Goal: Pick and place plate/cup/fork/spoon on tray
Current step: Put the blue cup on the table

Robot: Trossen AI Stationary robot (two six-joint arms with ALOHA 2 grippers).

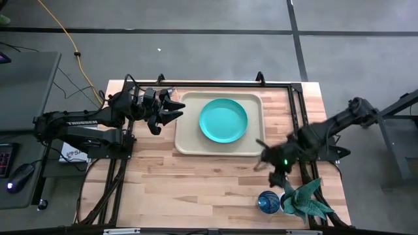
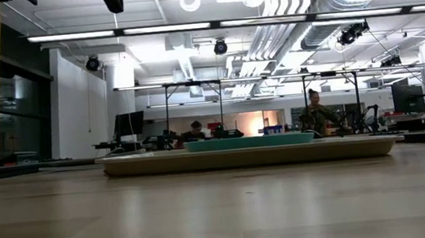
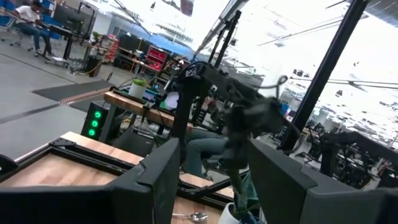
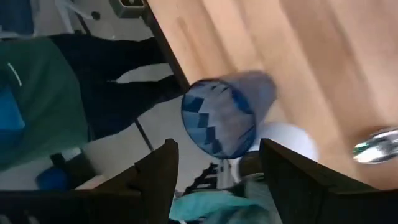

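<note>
Near the middle of the high view, a little above centre, the beige tray (image 1: 186, 140) lies on the wooden table (image 1: 196, 183), and the turquoise plate (image 1: 223, 121) already rests inside it, closer to the right part of the tray. From the low view the tray (image 2: 162, 164) shows as a long flat shape across the middle of the frame, with the plate (image 2: 250, 141) sitting on top of it. At the lower right of the high view the blue cup (image 1: 268, 202) stands on the table, just beside the white pot with the green plant (image 1: 305, 199), well apart from the tray. The right gripper (image 1: 277, 175) hangs above the table between the tray and the cup, near the cup but not touching it. Its wrist view shows the cup (image 4: 227, 115) ahead of the two dark fingers (image 4: 158, 171), which stand wide apart with nothing between them, and a shiny metal piece of cutlery (image 4: 376, 143) lies at the right edge of that frame; I cannot tell whether it is the spoon or the fork. The left gripper (image 1: 177, 109) waits at the left side of the tray, near its upper left corner, and its fingers (image 3: 155, 180) are also spread apart and hold nothing
</note>
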